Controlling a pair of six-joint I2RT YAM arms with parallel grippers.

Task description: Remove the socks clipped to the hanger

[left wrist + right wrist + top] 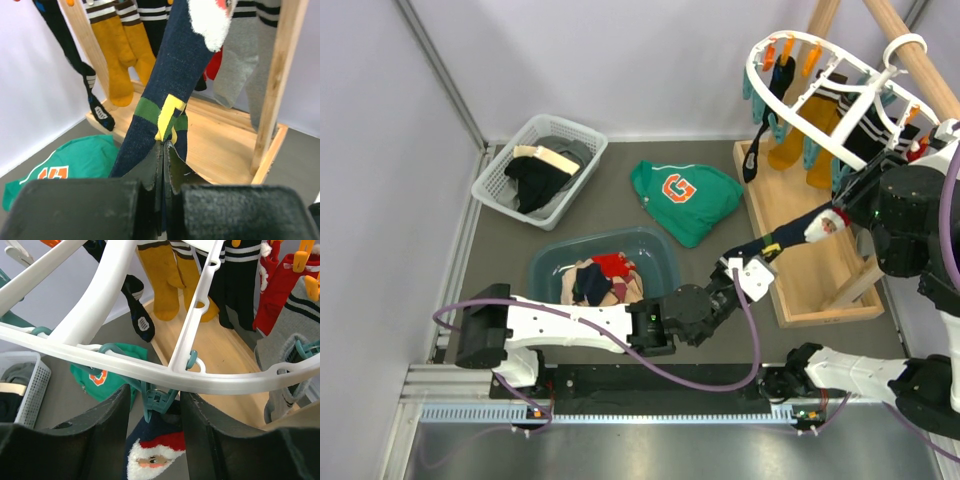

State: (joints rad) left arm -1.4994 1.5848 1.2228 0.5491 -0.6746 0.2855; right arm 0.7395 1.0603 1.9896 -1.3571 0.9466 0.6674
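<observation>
left gripper (164, 150) clamped on navy Santa sock (175, 75) toe, right gripper (155, 391) part open around teal clip (159, 401) on hanger (100, 290)

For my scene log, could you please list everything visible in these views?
Santa sock: one, navy, stretched from a teal clip to the left gripper.
Hung socks: several, mustard, black, grey, red, striped, clipped on the hanger.
Hanger: one, white, on the wooden stand, right.
Tub: one, teal, centre, holding loose socks.
Basket: one, white, far left, holding dark clothes.
Sweatshirt: one, green, orange G, beside the stand.
Left gripper: one, black, shut on the Santa sock.
Right gripper: one, black, open astride the teal clip.
</observation>
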